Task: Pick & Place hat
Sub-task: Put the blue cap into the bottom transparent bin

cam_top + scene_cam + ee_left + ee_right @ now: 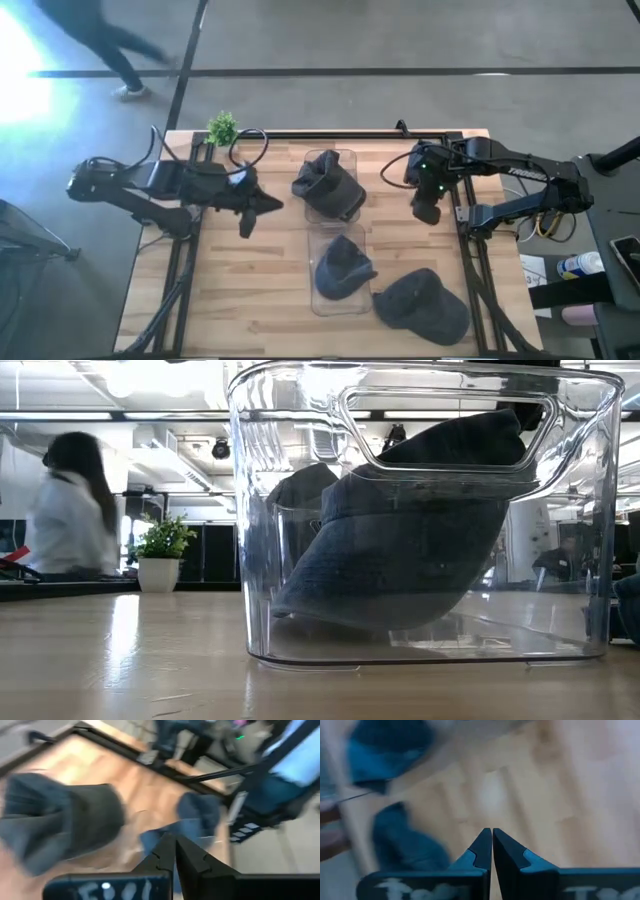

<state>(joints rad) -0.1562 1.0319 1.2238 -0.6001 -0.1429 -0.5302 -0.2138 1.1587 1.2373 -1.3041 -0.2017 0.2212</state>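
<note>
Three dark hats show in the high view. One hat [327, 186] sits crumpled in the far clear bin [352, 156]. A second hat [343, 265] lies in the near clear bin [316, 300]; in the low view it [420, 540] rests on the bin's floor. A third hat [422, 305] lies on the table near the right near corner. My left gripper [268, 205] is shut, left of the far bin, above the table. My right gripper [427, 212] is shut, right of the far bin. The left wrist view [175, 842] and the right wrist view [491, 836] show the fingertips together, empty.
A small potted plant [222, 127] stands at the table's far edge, left of the middle. Black frame rails [186, 262] run along the table's left and right sides. A person [65, 510] walks past beyond the far edge. Bare wood [250, 290] lies left of the bins.
</note>
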